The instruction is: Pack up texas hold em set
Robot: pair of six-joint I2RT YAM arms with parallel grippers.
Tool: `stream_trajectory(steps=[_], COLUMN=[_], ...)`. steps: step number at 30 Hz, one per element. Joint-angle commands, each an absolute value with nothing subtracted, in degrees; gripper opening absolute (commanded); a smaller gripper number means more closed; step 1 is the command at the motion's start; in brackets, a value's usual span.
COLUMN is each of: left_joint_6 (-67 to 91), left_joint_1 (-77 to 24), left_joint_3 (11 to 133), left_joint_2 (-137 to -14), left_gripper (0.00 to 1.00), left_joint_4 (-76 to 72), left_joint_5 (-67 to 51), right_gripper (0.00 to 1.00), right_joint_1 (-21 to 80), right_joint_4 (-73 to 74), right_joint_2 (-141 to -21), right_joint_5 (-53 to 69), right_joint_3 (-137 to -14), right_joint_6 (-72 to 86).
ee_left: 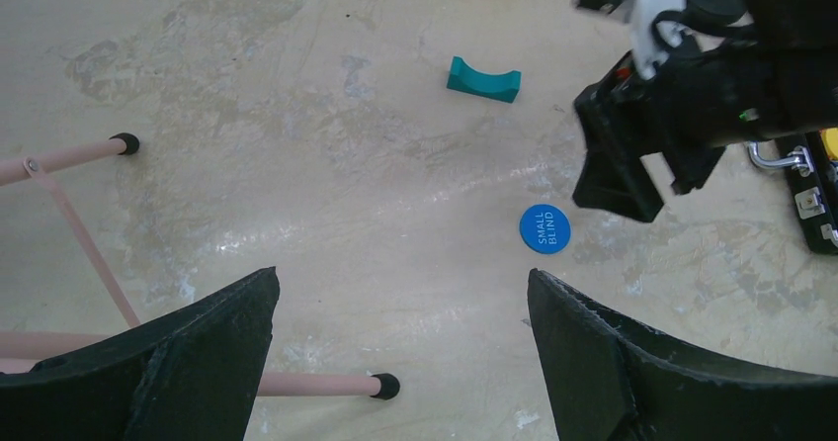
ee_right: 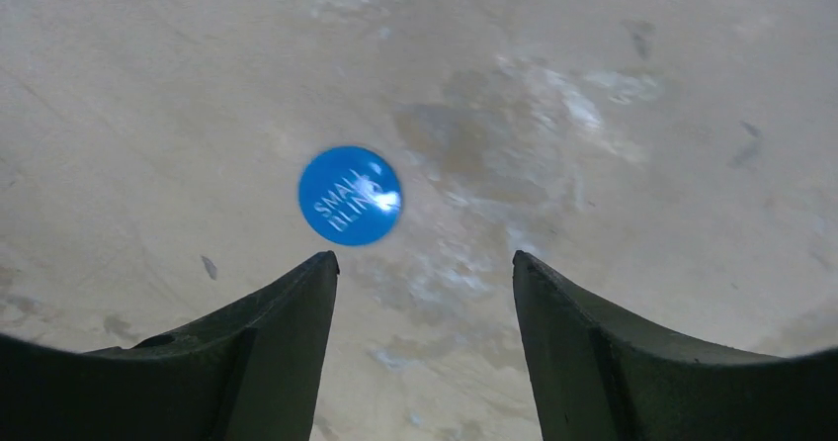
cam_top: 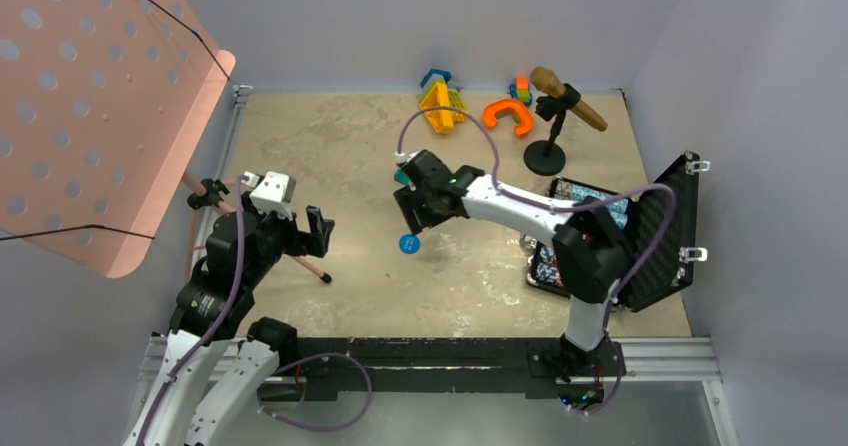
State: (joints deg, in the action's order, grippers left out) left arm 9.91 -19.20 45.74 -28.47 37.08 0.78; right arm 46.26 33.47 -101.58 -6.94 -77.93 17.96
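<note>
Blue token (ee_right: pixel 350 195) beneath the right gripper (ee_right: pixel 425 263)

Token lies flat near the centre of the table (cam_top: pixel 300 146), SMALL BLIND face up. The right gripper hovers above it, jaws wide apart, holding and touching nothing. The left gripper (ee_left: pixel 400 283), near the left edge, is likewise wide open and empty. The black case (cam_top: pixel 660 236) stands open at the right edge. Nearest object is the teal curved piece (ee_left: pixel 483 77), well apart toward the far edge

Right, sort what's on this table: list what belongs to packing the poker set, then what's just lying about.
Belongs to the job:
- blue small-blind token
- open black case
- chips in the case

Just lying about:
- teal curved piece
- orange arch toy
- yellow toy
- microphone on its stand
- pink music stand
</note>
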Motion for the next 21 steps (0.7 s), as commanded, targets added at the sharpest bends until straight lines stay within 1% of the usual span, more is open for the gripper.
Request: stream_trajectory(steps=[1,7,13,21], left_joint_6=[10.02,10.01,10.02,10.02], left_joint_1=[-19.24,-19.24,-19.20,-19.25], left_joint_3=[46.10,46.08,46.06,46.10], left_joint_2=[-29.20,-29.14,-29.05,-28.93], left_gripper=[0.99,0.99,1.00,1.00], left_joint_4=[36.02,35.92,35.94,35.92], left_joint_5=[1.66,1.67,1.55,1.49], right_gripper=[0.69,0.70,0.70,0.66], right_joint_1=[51.17,52.46,52.47,52.55], right_joint_4=[35.80,37.44,38.36,39.58], right_joint_2=[-109.78,-116.38,-117.91,-119.49], right_joint_5=[-7.71,-6.84,-7.73,-7.19], right_joint_3=[-87.87,-92.62,-93.09,-93.86], right_joint_6=[18.75,19.44,19.37,19.30])
